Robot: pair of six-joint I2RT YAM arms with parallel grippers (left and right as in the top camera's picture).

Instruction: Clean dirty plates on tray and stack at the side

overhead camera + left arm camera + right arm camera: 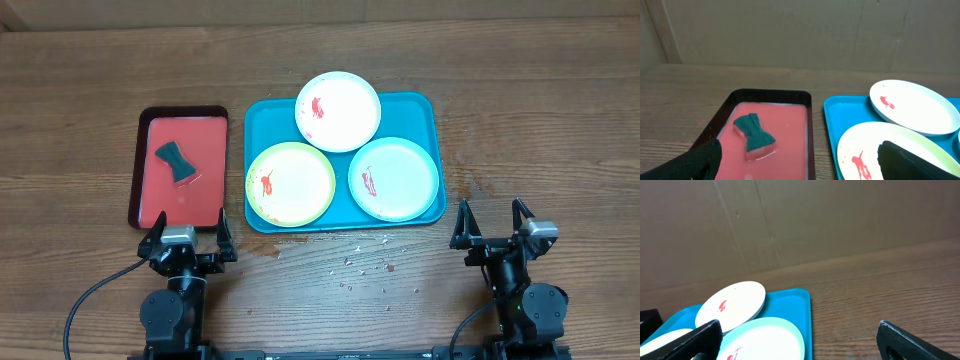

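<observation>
Left claw (190, 222): open, fingers spread wide, gripping nothing. I had it raised at the near side of the desk (90, 80), just in front of the red tray (205, 140). Right claw (490, 208): also open and empty, near the right near corner of the teal tray (270, 120).

All three plates lay in the teal tray. The white plate (338, 110) was at the far edge with its rim overhanging, the yellow-green plate (291, 183) near left, and the light-blue plate (394, 178) near right. Each had red smears. They sat packed close; I couldn't tell whether the rims touched.

A dark green sponge (175, 162) lay in the red tray, which stood just left of the teal tray. Small crumbs (365, 268) dotted the desk between the claws.
</observation>
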